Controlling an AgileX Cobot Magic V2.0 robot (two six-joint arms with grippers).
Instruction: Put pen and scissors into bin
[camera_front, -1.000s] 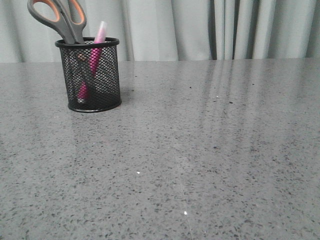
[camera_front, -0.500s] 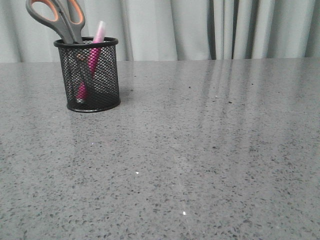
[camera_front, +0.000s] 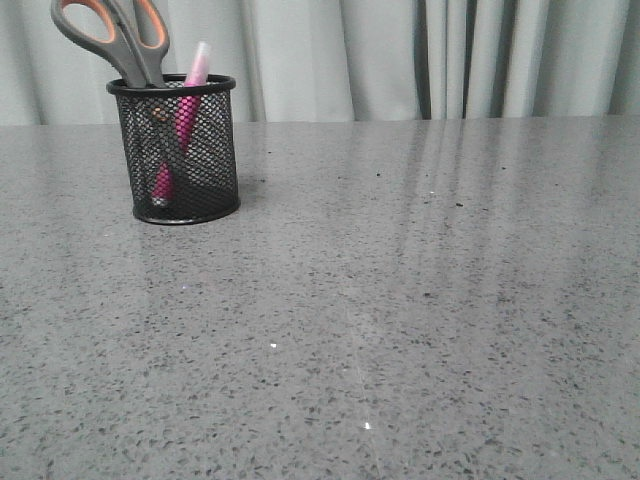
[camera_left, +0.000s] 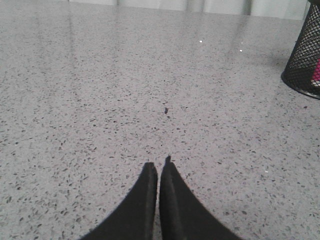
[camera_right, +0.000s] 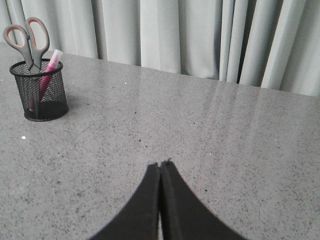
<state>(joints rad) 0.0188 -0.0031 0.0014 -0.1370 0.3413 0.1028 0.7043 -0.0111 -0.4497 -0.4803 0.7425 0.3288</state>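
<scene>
Item: the bin (camera_front: 175, 150), a black wire-mesh cup, is set upright on the grey speckled table (camera_front: 400, 300) at about ten o'clock in the front view, well apart from both arms.

Contents: the scissors (camera_front: 125, 45) are stood blades-down inside the cup, with the grey, orange-lined loops projecting above the rim. The pen (camera_front: 185, 115) is leaned beside them, its pale cap end raised just over the rim at one o'clock of the cup. Whether pen and blades are touching behind the mesh cannot be made out.

Tools: the left gripper (camera_left: 159, 167) is held low over bare table, its fingers pressed together on nothing; the cup's base is seen at two o'clock of its view. The right gripper (camera_right: 160, 167) is likewise closed and empty, with the cup seen far off at ten o'clock of its view.

Change noted: against the pictures from the previous second, the cup and its contents are found very slightly further left in the front view, hardly more than a small drift of the frame. Nothing has been added or removed, and no arm has entered the front view.

Assessment: both articles are judged to be lodged in the bin, and the task is taken as complete, with nothing left on the table to be collected.
</scene>
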